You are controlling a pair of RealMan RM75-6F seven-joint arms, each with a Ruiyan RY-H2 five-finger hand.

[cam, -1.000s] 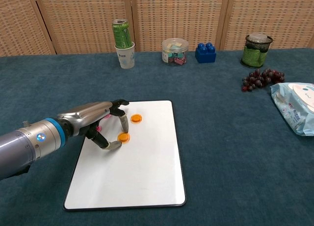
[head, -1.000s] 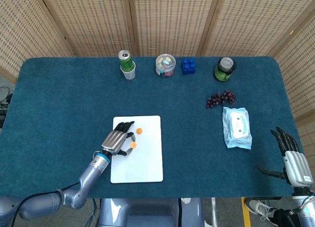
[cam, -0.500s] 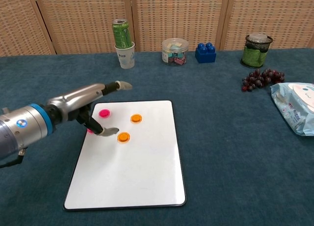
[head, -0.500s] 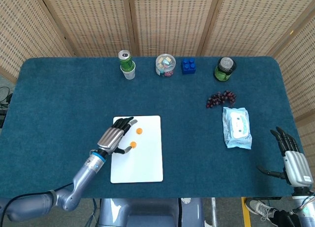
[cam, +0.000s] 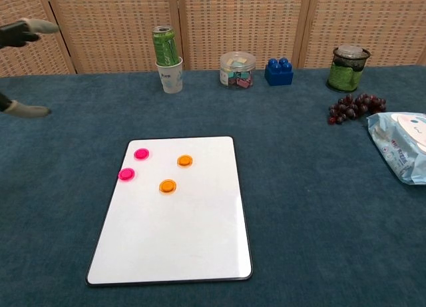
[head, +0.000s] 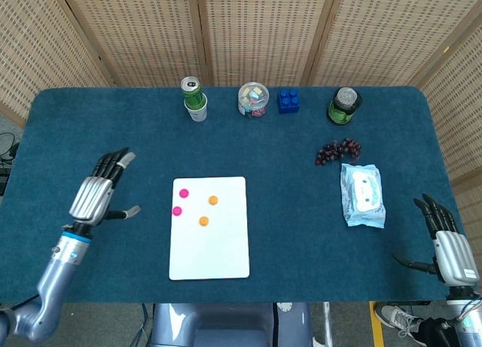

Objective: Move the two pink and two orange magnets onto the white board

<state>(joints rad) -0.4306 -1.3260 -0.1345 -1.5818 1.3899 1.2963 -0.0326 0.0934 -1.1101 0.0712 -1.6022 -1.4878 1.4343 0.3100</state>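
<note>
Judging the job done with both pink magnets (cam: 133, 164) and both orange magnets (cam: 176, 173) on the board (cam: 180, 240), keeping left hand (head: 99, 189) and right hand (head: 446, 245) spread, empty, well clear of them.

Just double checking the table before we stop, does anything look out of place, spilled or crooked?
Nothing stands out. Two pink magnets and two orange magnets lie flat on the white board, and both hands, left and right, are empty.
</note>
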